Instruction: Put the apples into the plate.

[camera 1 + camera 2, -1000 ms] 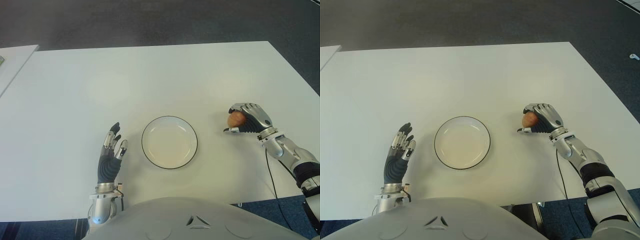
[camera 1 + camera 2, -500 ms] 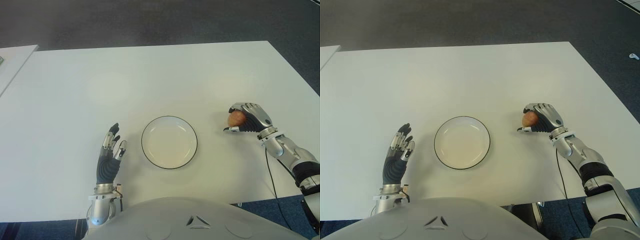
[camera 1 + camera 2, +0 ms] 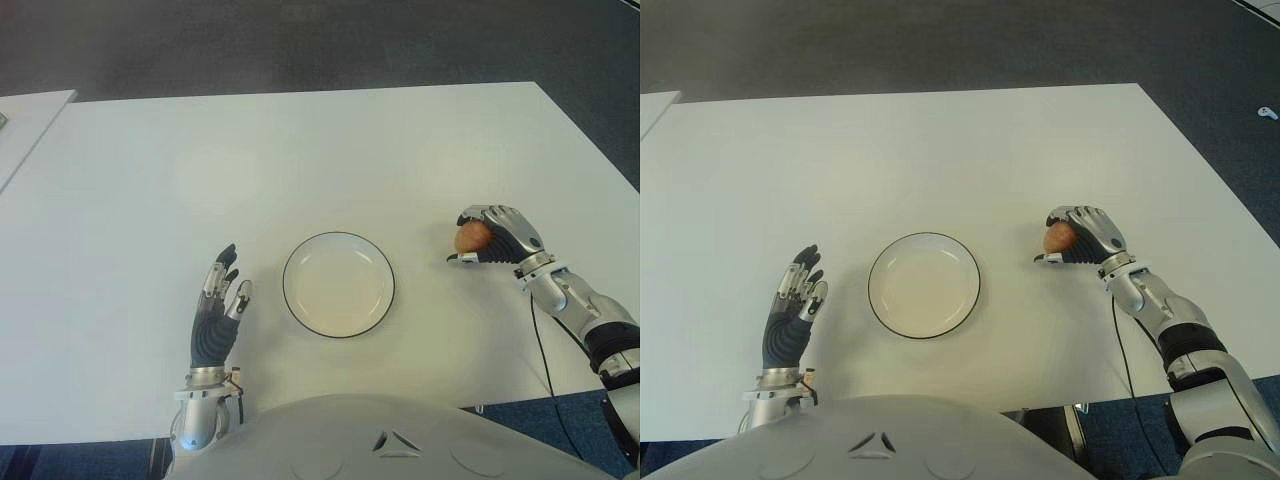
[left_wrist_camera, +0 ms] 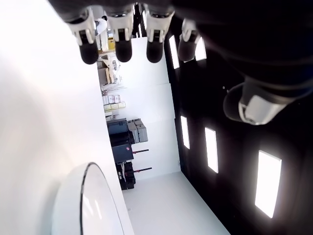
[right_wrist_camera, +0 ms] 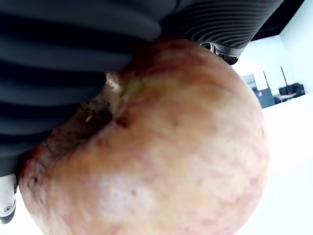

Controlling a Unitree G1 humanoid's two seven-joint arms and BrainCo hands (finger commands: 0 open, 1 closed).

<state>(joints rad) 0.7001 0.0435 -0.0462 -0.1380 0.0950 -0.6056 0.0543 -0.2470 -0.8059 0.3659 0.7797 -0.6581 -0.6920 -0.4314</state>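
- Reddish apple wrapped in right hand fingers, just over white table.
- White black-rimmed plate well to that hand's left, nothing in it.
- Left hand beside plate's left, fingers straight, holding nothing.

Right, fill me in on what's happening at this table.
The robot's right hand is closed around an apple, to the right of the white plate, which has nothing in it. The apple has not reached the plate. The left hand shows to the plate's left with its fingers spread, holding nothing. Everything sits on a white table.
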